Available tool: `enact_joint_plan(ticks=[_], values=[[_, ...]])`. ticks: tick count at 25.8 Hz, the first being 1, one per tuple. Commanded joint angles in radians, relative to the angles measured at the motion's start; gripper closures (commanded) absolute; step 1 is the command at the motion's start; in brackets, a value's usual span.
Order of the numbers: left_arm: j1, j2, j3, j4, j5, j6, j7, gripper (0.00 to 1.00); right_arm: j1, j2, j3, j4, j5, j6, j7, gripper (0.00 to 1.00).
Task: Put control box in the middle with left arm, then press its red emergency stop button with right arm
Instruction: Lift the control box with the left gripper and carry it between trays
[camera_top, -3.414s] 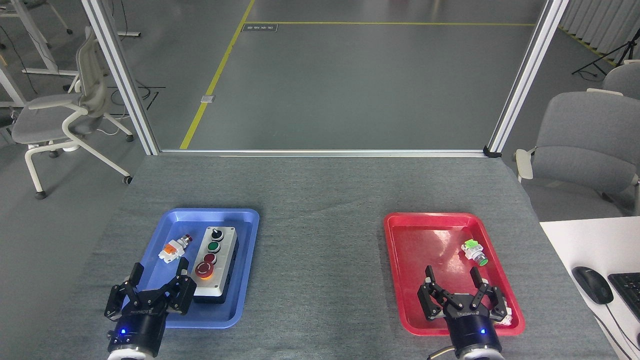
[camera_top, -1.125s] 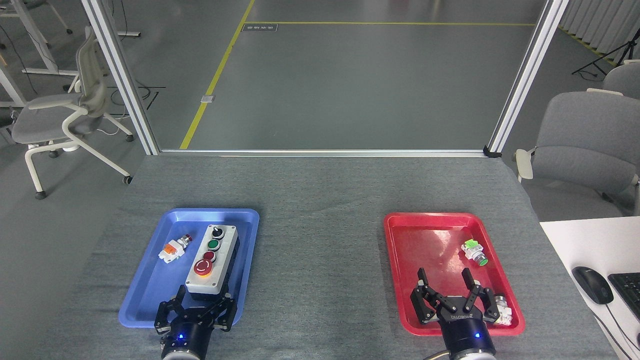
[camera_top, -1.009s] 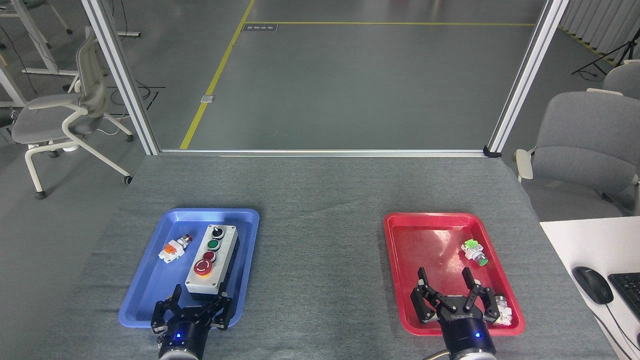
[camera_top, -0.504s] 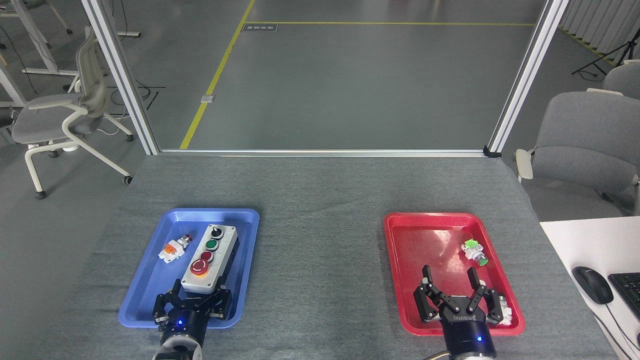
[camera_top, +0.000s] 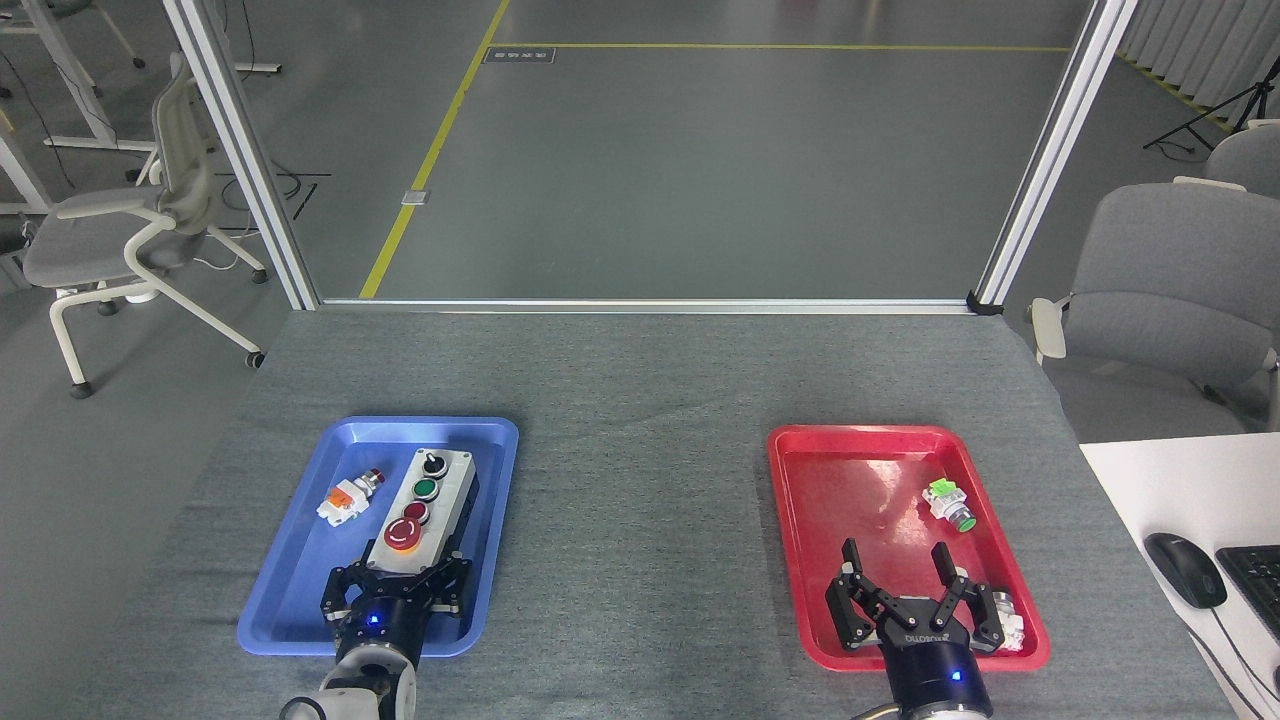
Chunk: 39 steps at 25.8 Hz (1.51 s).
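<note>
The long rectangular control box (camera_top: 422, 510), with its light grey face and black base, is lying inside the blue plastic tray (camera_top: 300, 560) on the left of the grey felt-like table cloth (camera_top: 640, 480). Its large red mushroom-shaped emergency stop button (camera_top: 402, 535) with a yellow collar is sitting at the near end of the row of controls, below a smaller dark red button, a green one and a black knob. The left arm's black clawed gripper (camera_top: 397, 585) with a blue light is positioned at the box's near end, its fingers (camera_top: 340, 592) standing on either side of that end; whether they are pressing on the box or only flanking it cannot be told from this view. A small loose orange-and-white pushbutton (camera_top: 348, 496) is lying in the same tray, just left of the box.

The right arm's matching black gripper (camera_top: 898, 583) is hovering over the near part of the red plastic tray (camera_top: 840, 470), its fingers spread apart and holding nothing. A small green-capped white pushbutton (camera_top: 948, 503) is resting in the red tray, apart from that gripper.
</note>
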Motion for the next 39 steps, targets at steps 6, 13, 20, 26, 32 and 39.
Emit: enact_joint_plan(ticks=[6, 13, 20, 26, 32, 39], values=[[-0.003, 0.012, 0.005, -0.01, 0.003, -0.119, 0.0, 1.0, 0.0, -0.042, 0.005, -0.029, 0.0, 0.017, 0.022, 0.02], [0.018, 0.047, 0.017, -0.186, 0.089, -0.151, 0.002, 1.0, 0.003, -0.041, 0.004, -0.049, 0.0, 0.02, 0.015, 0.02], [0.092, 0.029, -0.05, -0.416, 0.187, -0.17, -0.003, 1.0, 0.003, -0.032, 0.007, -0.035, -0.006, 0.017, 0.015, 0.02], [0.098, -0.084, -0.256, -0.398, 0.178, -0.076, -0.001, 1.0, 0.004, -0.03, 0.007, -0.035, -0.003, 0.015, 0.022, 0.02], [0.043, -0.173, -0.378, -0.209, 0.15, -0.001, -0.001, 1.0, 0.001, -0.03, 0.004, -0.04, 0.0, 0.015, 0.023, 0.02], [-0.08, -0.178, -0.523, 0.043, 0.127, 0.096, 0.005, 1.0, -0.002, -0.033, 0.001, -0.038, 0.0, 0.014, 0.023, 0.02]])
